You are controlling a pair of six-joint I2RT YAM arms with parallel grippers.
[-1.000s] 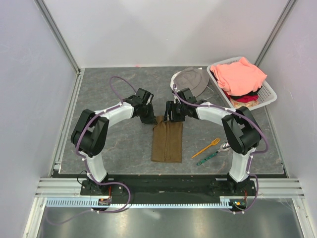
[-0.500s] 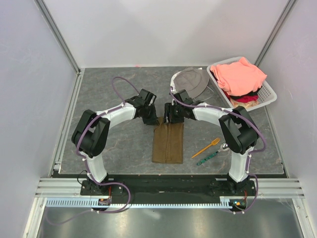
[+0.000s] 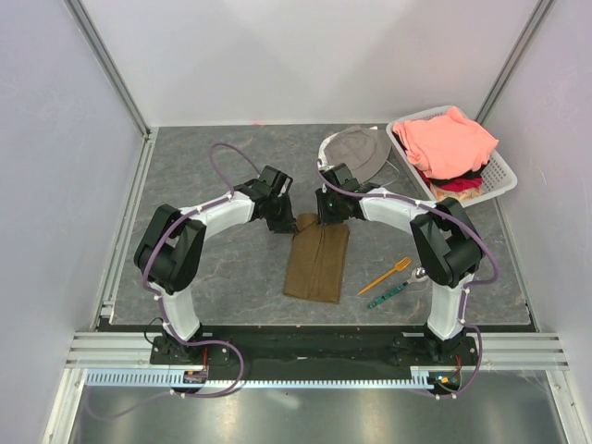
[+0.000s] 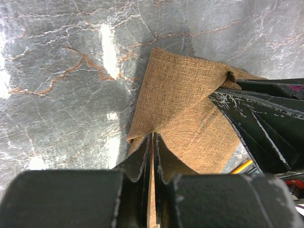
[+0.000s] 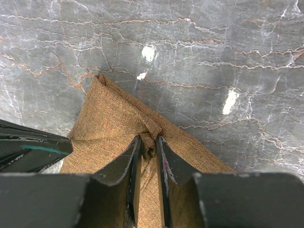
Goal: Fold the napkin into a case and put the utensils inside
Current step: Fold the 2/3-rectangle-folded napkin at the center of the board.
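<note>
Where the left wrist camera looks down its own fingers, the left gripper (image 4: 153, 135) has its jaws pressed together on a thin edge of the brown napkin (image 4: 185, 109), which fans out from the tips onto the table (image 4: 57, 71). The right wrist camera adds what that view hides: the right gripper (image 5: 148, 140) stands narrow, pinching a small bunched fold at the cloth's far corner, with a slight gap left between the fingers.

Only the top view gives the whole layout. The napkin is a narrow folded strip between the two arms, its far end held by both grippers and its near end flat on the table. The orange fork (image 3: 387, 275) and the green utensil (image 3: 387, 295) lie apart from it to the right. A grey hat (image 3: 359, 148) and a white basket (image 3: 499, 171) of pink clothes (image 3: 450, 139) sit further back.

A second ago the right jaws stood wider and the strip lay straight. Now its far end is skewed rightward.
</note>
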